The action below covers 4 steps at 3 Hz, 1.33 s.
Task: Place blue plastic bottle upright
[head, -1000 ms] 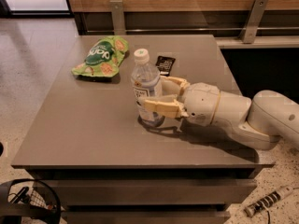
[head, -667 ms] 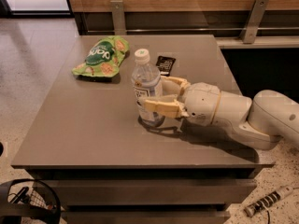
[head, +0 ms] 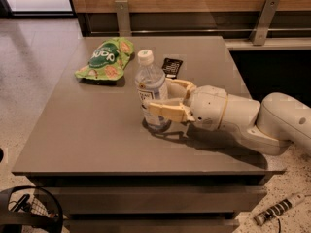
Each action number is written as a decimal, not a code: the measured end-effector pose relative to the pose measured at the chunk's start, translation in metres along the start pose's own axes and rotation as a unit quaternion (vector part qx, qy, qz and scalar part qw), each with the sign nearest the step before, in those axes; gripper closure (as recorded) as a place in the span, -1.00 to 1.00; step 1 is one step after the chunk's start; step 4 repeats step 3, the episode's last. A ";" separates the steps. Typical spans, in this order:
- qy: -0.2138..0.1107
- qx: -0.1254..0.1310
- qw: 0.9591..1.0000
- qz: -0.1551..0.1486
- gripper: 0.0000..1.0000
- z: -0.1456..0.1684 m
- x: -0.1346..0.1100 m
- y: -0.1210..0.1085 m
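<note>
The blue plastic bottle stands upright near the middle of the grey table; it is clear with a white cap and a pale label. My gripper reaches in from the right at the bottle's lower half. One cream finger lies across its near side and the other runs behind it. The jaws are opening around the bottle, whose base rests on the tabletop.
A green snack bag lies at the table's back left. A small dark flat object lies behind the bottle. A wooden wall with metal brackets runs behind the table. A black wire basket and a corded tool sit on the floor.
</note>
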<state>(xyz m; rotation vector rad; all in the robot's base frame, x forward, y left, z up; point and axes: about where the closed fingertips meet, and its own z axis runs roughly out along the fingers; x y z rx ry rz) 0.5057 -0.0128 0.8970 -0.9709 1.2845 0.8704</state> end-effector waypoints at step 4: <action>0.000 -0.004 1.000 -0.001 -1.00 0.004 -0.002 0.003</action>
